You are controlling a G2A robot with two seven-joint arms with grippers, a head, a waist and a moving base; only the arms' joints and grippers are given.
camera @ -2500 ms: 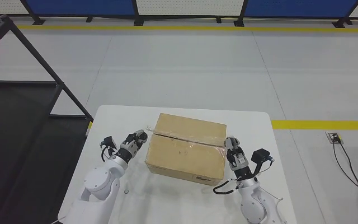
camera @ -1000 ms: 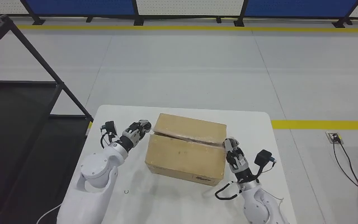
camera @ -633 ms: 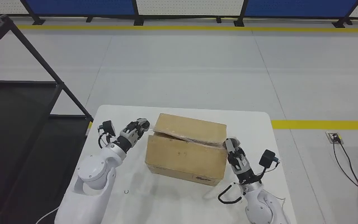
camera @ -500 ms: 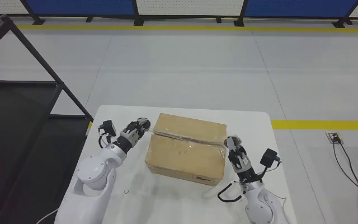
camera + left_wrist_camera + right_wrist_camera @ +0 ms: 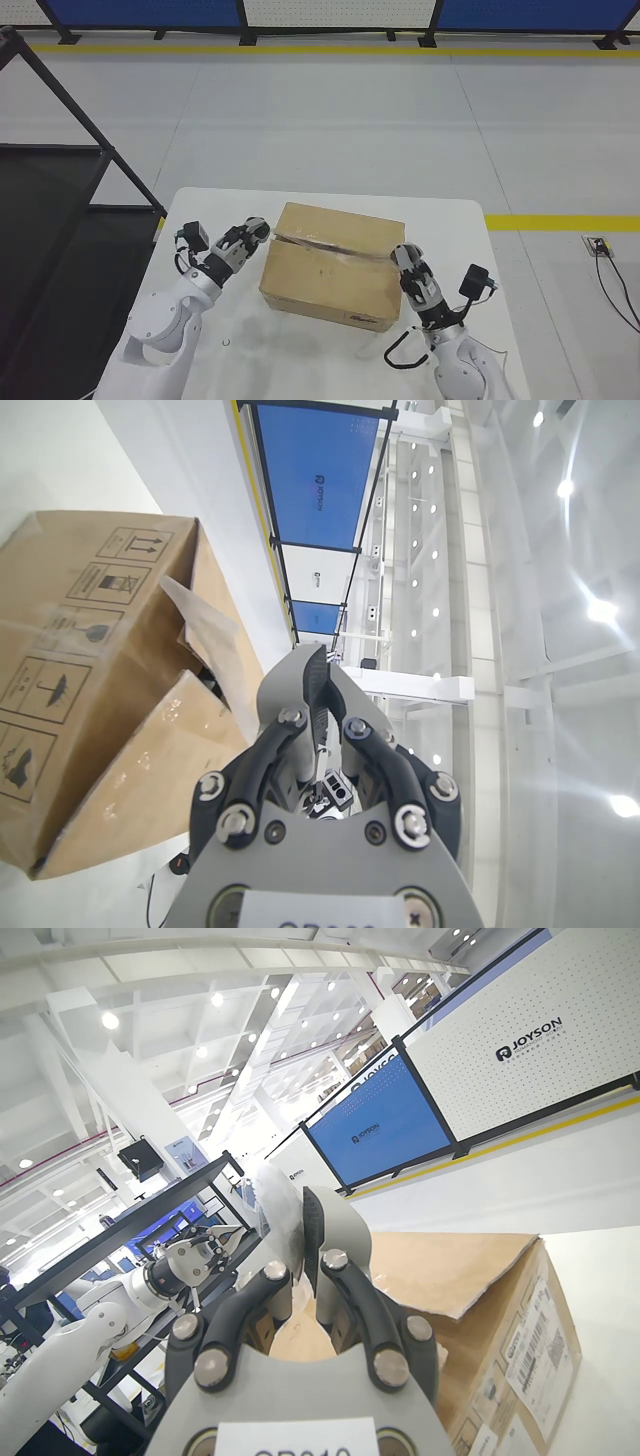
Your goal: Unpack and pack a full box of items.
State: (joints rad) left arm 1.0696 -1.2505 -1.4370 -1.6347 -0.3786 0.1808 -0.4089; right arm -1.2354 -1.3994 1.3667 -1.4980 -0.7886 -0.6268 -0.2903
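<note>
In the top view the cardboard box (image 5: 335,265) sits in the middle of the white tabletop (image 5: 450,225), turned slightly askew, its top flaps down and the long seam between them a little gaped; the left hand (image 5: 252,232) is just beside the box's left end, level with the seam; the right hand (image 5: 402,258) is at the box's right end by the upper edge, and whether it touches the cardboard I cannot tell; a black rack (image 5: 60,200) stands on the floor off the tabletop's left side. In the left wrist view the left hand is clenched tight with nothing seen in its grip, apart from the box; the box end shows printed handling marks, the two top flaps part at the corner, and a loose tape flap (image 5: 200,620) sticks up from the gap. In the right wrist view the right hand is clenched on a clear tape piece (image 5: 274,1208), which stands up crumpled above its tips; just beyond it the nearer top flap is lifted with a torn edge, dark contents show in the gap beneath, and the left hand is seen farther off past the box's other end.
</note>
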